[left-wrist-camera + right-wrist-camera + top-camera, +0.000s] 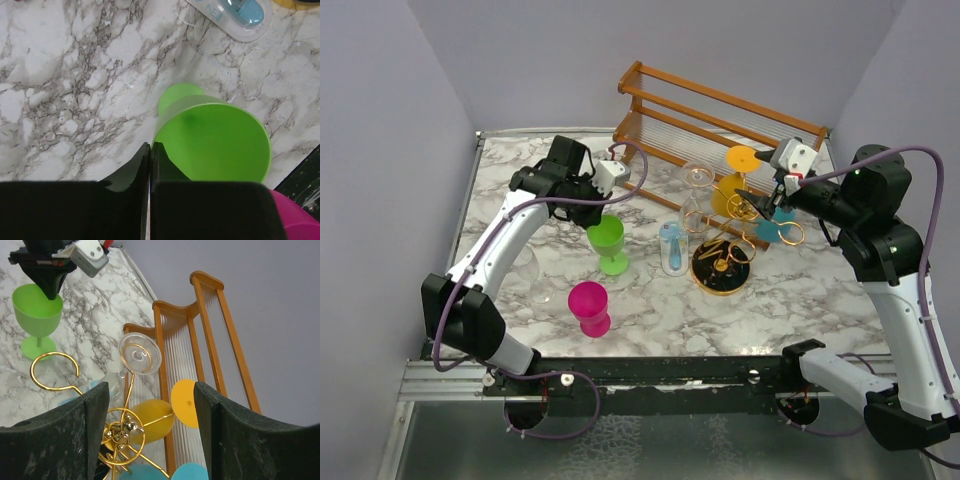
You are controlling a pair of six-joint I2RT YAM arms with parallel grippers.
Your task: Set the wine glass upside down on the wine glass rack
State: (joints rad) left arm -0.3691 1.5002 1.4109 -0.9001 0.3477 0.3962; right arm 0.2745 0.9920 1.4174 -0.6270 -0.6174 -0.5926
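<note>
On marble point(655, 312), left hand point(150, 146) seemingly pinches green glass point(215, 145) beside pink glass point(295, 220); right hand point(149, 390) wide by rack point(720, 270).

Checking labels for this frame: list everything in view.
green wine glass: 1, green, upright, table centre-left
pink wine glass: 1, magenta, standing near the front edge
clear item with blue inside: 1, clear and blue, left of the gold rack
wine glass rack: 1, gold wire on black base, centre-right
yellow wine glass: 1, yellow, hung upside down on the rack
clear wine glass: 1, clear, hung on the rack
teal wine glass: 1, teal, rack's right side
wooden rack: 1, brown, table back
table: 1, white-grey marble
left gripper: shut on green glass rim
right gripper: open, at the rack
</note>
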